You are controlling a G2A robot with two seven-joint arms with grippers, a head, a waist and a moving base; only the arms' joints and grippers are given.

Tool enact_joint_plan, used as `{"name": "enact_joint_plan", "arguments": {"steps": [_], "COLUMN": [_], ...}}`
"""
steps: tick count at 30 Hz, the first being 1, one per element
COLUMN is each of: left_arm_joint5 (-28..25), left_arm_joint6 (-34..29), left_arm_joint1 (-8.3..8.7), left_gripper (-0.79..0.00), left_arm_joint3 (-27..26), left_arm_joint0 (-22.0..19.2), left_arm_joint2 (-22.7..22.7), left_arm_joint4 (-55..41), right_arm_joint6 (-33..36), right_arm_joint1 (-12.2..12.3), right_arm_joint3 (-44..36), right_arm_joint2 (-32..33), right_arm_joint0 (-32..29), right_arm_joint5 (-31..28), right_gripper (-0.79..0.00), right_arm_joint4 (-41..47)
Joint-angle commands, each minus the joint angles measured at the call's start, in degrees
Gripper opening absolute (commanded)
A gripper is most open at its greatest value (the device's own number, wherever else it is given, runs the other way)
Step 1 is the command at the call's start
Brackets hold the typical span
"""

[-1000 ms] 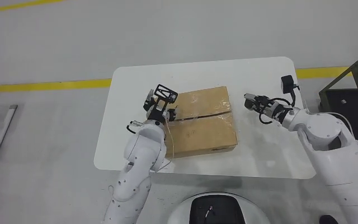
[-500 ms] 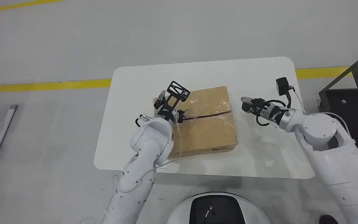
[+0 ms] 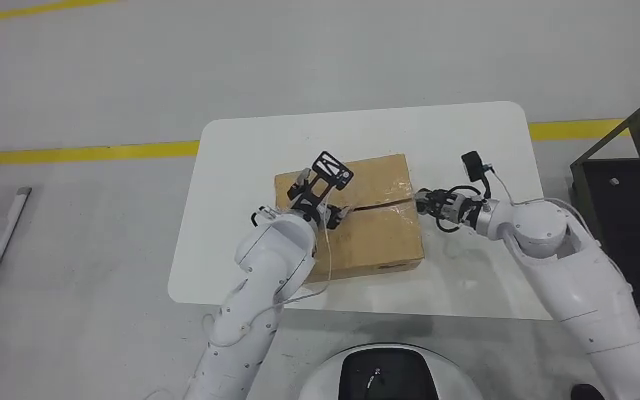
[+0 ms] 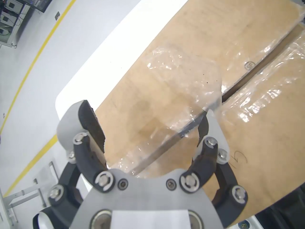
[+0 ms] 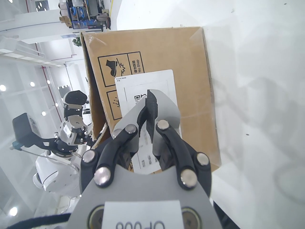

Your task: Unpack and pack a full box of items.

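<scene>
Cardboard box flaps-down in the middle of the white table, clear tape along its seam, left gripper spread wide just over the left end, right gripper clenched empty just beside the labelled right wall.

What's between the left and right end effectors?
In the top view, the top of the cardboard box, its taped seam running from the left end effector toward the right end effector.

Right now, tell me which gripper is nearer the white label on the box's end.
Right. The right gripper sits shut just in front of the label. The left gripper is open above the box top, at the taped seam.
</scene>
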Motion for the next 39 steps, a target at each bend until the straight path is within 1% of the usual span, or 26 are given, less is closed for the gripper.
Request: {"name": "enact_joint_plan", "arguments": {"steps": [1,9,19,25,28,31,34,36,39], "left_arm_joint5": [-0.21,-0.31,0.58,1.39,1.57,1.63,1.53,1.81,1.71], "left_arm_joint6": [0.45,1.40,2.61,3.28,3.72,3.37,2.24,1.24,-0.79], "left_arm_joint1": [-0.05,-0.41,-1.12,-1.69,-1.80,-1.64,-1.23,-0.86,-0.23], "left_gripper": [0.000,0.000,0.000,0.000,0.000,0.000,0.000,0.000,0.000], "left_arm_joint3": [-0.47,-1.28,-1.06,-1.31,-2.24,-3.85,-5.72,-6.96,-9.02], "left_arm_joint0": [0.12,-0.08,-0.59,-1.01,-0.60,0.13,1.22,2.21,3.82], "left_arm_joint2": [0.27,1.81,4.66,6.53,6.45,4.48,0.73,-2.75,-8.77], "left_arm_joint4": [-0.02,0.12,0.71,0.78,0.25,-0.68,-2.15,-3.46,-6.20], "right_arm_joint6": [0.03,0.39,0.43,-0.34,-1.81,-2.59,-2.18,-1.65,-1.58], "right_arm_joint1": [-0.16,-0.41,-0.41,-0.09,0.33,0.92,1.48,1.76,2.08], "right_arm_joint3": [0.71,2.14,1.14,-0.13,-2.30,-5.56,-9.06,-11.18,-13.93], "right_arm_joint2": [-0.79,-2.15,-2.85,-1.78,0.09,3.06,5.82,7.11,7.83], "right_arm_joint0": [0.54,1.83,1.10,-0.40,-1.53,-3.32,-4.79,-5.28,-5.27], "right_arm_joint5": [-0.30,-1.26,-1.49,-1.47,-1.40,-2.13,-3.35,-4.48,-6.51], "right_gripper": [-0.785,-0.785,-0.785,-0.785,-0.785,-0.785,-0.785,-0.785,-0.785], "right_arm_joint4": [-0.02,-0.26,-0.61,-0.87,-1.59,-1.34,-1.21,-1.13,-3.47]}}
